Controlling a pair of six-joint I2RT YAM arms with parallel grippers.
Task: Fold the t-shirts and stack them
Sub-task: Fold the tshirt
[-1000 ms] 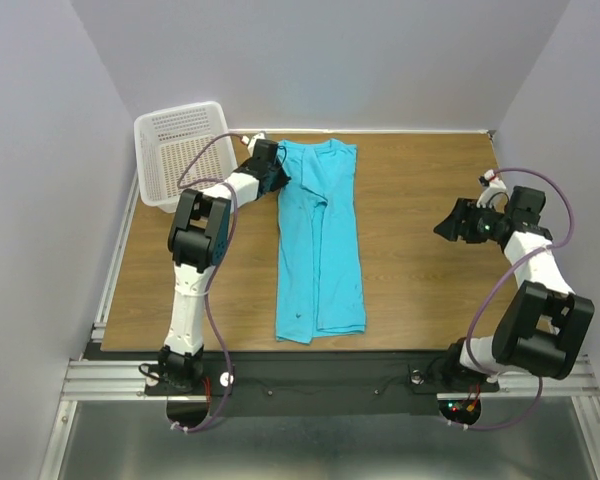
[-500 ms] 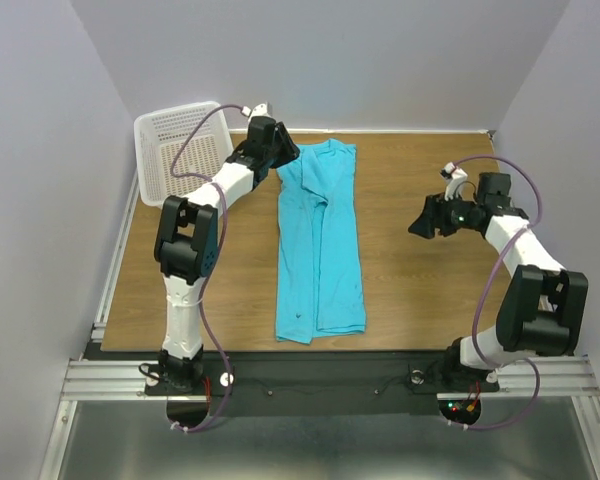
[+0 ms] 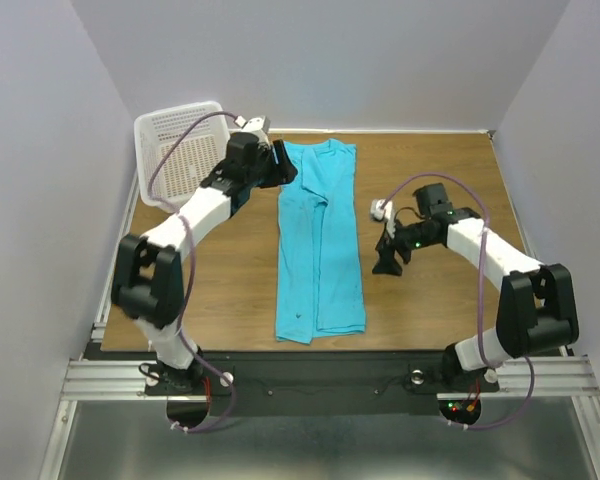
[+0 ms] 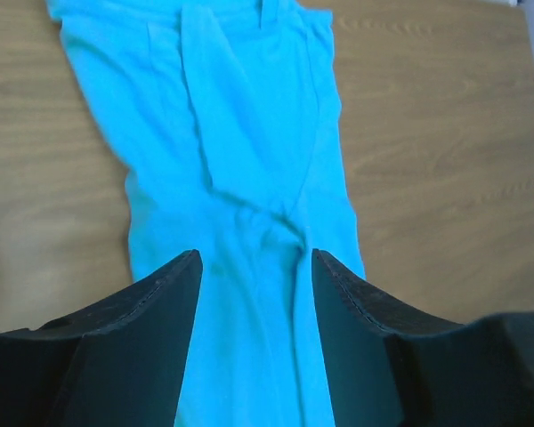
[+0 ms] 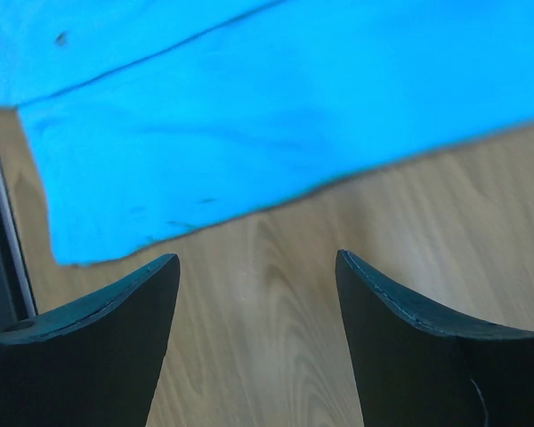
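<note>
The t-shirt (image 3: 320, 240) is lying flat on the table (image 3: 230, 270) as a long, narrow strip, already folded lengthwise. Its long axis is running away from the arm bases, hem nearest and collar farthest. Just beside the t-shirt's right edge, slightly hemward of its middle, the right gripper (image 3: 388, 262) is hanging low with its jaws apart and nothing between them. Its wrist view is showing bare wood under the fingers and the cloth's edge just ahead. At the t-shirt's far left corner, by the collar, the left gripper (image 3: 278, 165) is hovering, jaws parted and empty, looking down the garment's length. Beyond and left of the collar, a white basket (image 3: 175, 150) is sitting. The next fold probably runs crosswise, and the right arm is nearer the hem, the left nearer the collar.
</note>
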